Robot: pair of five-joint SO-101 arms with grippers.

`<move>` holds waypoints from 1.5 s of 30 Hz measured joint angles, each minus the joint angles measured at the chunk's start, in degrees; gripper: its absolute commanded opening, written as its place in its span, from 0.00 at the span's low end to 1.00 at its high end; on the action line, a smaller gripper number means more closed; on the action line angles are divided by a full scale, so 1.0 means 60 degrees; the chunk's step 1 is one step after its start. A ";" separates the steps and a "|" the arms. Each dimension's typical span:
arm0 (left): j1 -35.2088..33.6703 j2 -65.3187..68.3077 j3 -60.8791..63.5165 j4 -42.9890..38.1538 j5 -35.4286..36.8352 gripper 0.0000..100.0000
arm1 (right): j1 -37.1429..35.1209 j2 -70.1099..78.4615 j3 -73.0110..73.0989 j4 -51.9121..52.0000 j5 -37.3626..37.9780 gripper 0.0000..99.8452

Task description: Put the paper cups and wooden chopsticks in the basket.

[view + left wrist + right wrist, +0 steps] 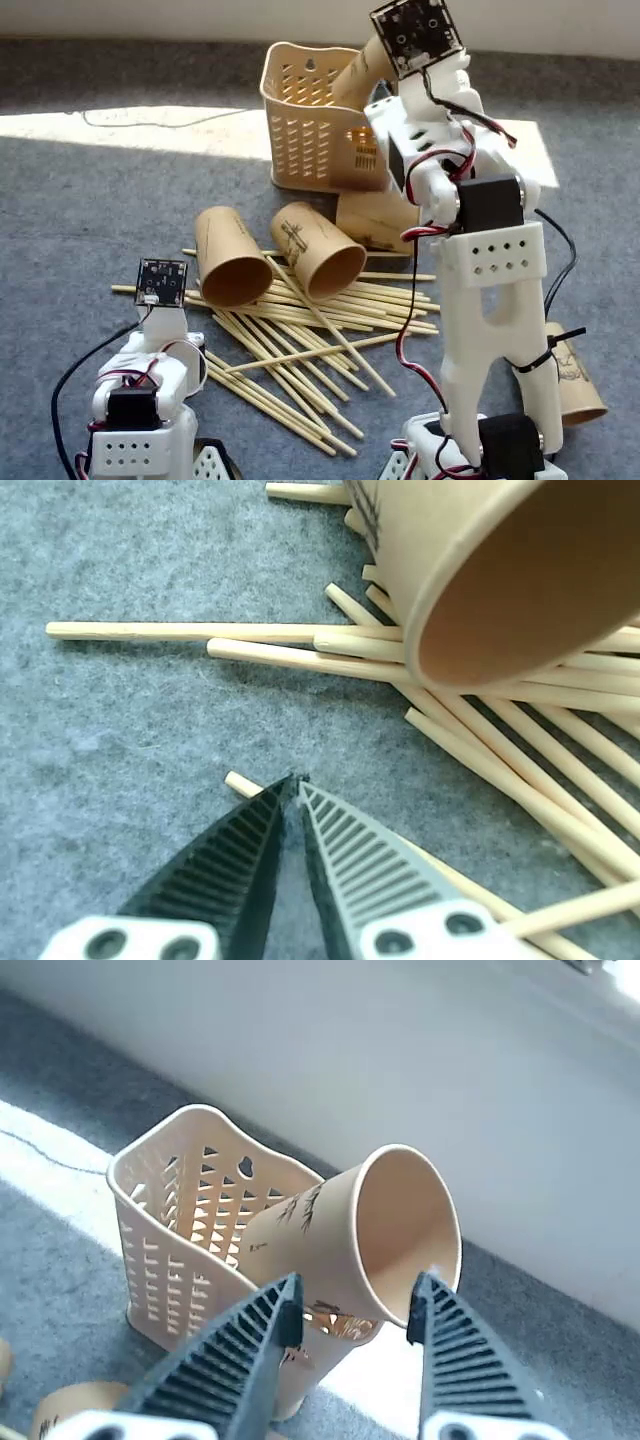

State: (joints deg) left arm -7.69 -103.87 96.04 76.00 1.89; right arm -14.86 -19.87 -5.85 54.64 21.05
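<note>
- So, starting at the near left: the left tool (293, 780) is closed, tips pressed together with nothing between them. It sits low over the grey surface (80, 220), right at the end of one loose stick. I can't tell if it's actually touching it.
- Next over, the chopsticks (300, 340) are scattered in a messy pile in the middle of the surface, fanning out toward the near right.
- On top of the far side of that pile there's a left cup (228, 258) and a middle cup (315, 252). Both lie on their sides with their mouths facing the near edge, just beside each other.
- Behind those, the basket (310, 140) stands upright at the far side, half in a patch of sunlight.
- A flat cup (375, 220) lies on its side against the basket's near right corner.
- The right tool (355, 1300) is raised up at the basket's right rim, its fingers part open near the mouth of a cup but not gripping it. The cup is tilted, its base dipping over the basket's rim and its mouth pointing up and toward the right tool.
- Last, a far-right cup (570, 375) lies on the surface at the near right, partly hidden behind the right arm.
</note>
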 measured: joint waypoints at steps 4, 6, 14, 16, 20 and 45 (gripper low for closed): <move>0.0000 0.0000 0.0000 0.0000 0.0000 0.01 | -0.0015 0.0147 -0.0015 -0.0542 -0.0571 0.18; 0.0000 0.0000 0.0000 0.0000 0.0000 0.01 | -0.0015 0.0498 -0.0015 -0.0615 -0.0806 0.18; 0.0000 0.0000 0.0000 0.0000 0.0000 0.01 | 0.0029 0.1861 -0.0015 -0.0821 -0.0996 0.18; 0.0000 0.0000 0.0000 0.0000 0.0000 0.01 | 0.0029 0.1949 -0.0015 -0.0982 -0.0996 0.18; 0.0000 0.0000 0.0000 0.0000 0.0000 0.01 | -0.0029 0.1978 0.0000 -0.1099 -0.0996 0.18; 0.0000 0.0000 0.0000 0.0000 0.0000 0.01 | -0.0396 0.1978 -0.2022 0.0542 0.1392 0.06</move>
State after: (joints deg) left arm -7.69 -103.87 96.04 76.00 1.89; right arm -17.23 -8.00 -17.98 57.89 29.41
